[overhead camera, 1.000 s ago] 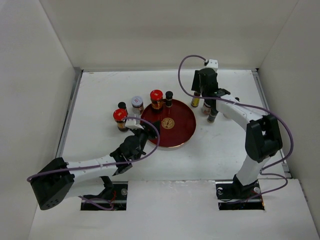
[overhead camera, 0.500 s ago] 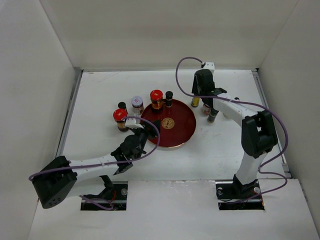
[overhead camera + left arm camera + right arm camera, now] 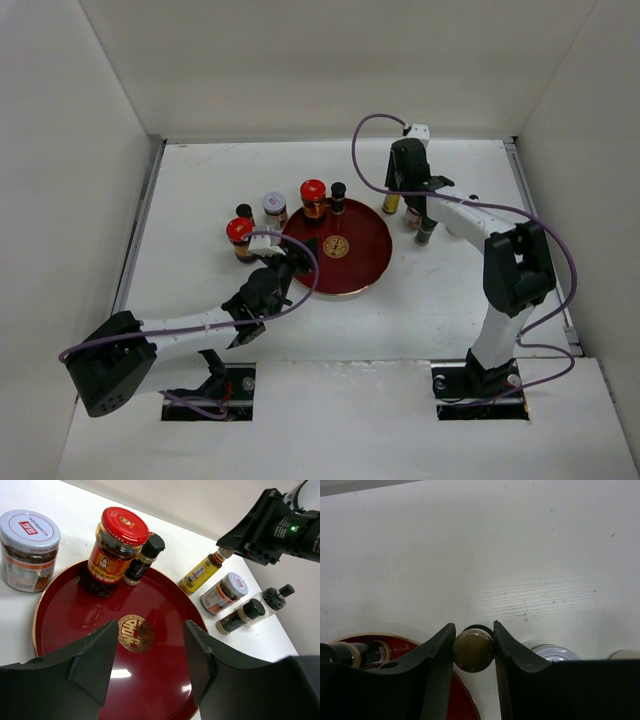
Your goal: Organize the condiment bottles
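The round dark-red tray point(image 3: 360, 268) holds a red-capped jar point(image 3: 313, 197) and a small black-capped bottle point(image 3: 338, 195). Left of the tray stand a white-lidded jar point(image 3: 274, 207), a small black-capped bottle point(image 3: 245, 212) and a second red-capped jar point(image 3: 238, 237). My left gripper point(image 3: 150, 650) is open and empty above the tray's near side point(image 3: 75, 620). My right gripper point(image 3: 473, 647) is shut on the cap of the slim amber bottle point(image 3: 473, 651), which stands just right of the tray point(image 3: 200, 572). Beside it are a white-lidded jar point(image 3: 225, 592) and a dark black-capped bottle point(image 3: 240, 616).
A clear bottle with a black cap point(image 3: 272, 599) stands furthest right of the group. White walls enclose the table on the left, back and right. The right arm's purple cable point(image 3: 360, 140) loops above its wrist.
My right wrist has shifted slightly down over the slim amber bottle. The left arm has hardly moved, and no bottle has changed place.
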`<state>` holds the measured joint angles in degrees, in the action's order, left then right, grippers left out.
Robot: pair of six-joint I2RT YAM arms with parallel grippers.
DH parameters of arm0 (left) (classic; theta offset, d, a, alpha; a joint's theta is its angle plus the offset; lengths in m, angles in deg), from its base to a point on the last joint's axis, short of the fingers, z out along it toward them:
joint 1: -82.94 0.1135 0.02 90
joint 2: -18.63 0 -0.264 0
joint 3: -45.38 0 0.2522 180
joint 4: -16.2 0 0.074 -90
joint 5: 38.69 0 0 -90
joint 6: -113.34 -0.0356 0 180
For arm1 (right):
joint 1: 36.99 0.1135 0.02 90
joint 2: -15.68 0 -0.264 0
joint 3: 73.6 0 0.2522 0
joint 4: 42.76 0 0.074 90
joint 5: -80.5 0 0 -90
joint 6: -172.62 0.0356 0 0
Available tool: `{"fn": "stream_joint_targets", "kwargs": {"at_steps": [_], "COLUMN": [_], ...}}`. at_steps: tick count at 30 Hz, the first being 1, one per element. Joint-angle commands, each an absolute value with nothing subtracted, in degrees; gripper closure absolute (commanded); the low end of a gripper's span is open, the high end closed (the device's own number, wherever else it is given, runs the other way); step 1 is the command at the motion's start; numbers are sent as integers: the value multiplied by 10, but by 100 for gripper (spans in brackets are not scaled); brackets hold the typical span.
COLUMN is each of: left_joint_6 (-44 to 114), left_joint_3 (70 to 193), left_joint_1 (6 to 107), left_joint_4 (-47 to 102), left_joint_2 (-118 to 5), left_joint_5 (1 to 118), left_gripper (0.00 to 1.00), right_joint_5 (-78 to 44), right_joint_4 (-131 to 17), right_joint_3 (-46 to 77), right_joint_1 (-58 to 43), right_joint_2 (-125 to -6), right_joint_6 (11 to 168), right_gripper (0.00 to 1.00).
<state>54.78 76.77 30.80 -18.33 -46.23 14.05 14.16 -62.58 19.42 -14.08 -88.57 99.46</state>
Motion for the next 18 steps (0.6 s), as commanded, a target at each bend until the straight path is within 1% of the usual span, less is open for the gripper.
{"fn": "stream_joint_targets", "kwargs": {"at_steps": [1, 11, 18], "left_joint_6": [549, 551, 553], "left_joint_3": [761, 758, 756], "left_joint_1": [312, 317, 318], "left_joint_4": [-222, -222, -222], "left_joint_2": [-464, -460, -460], "left_joint_5": [139, 138, 135], "left_gripper": [48, 47, 45], "right_joint_5": [150, 153, 148], "right_joint_4": [-601, -604, -587], "right_joint_3": [201, 213, 229], "right_joint_1": [-139, -85, -43], "right_joint_2": [-833, -785, -820], "right_joint_6": [998, 980, 986], "right_gripper": [72, 73, 72]}}
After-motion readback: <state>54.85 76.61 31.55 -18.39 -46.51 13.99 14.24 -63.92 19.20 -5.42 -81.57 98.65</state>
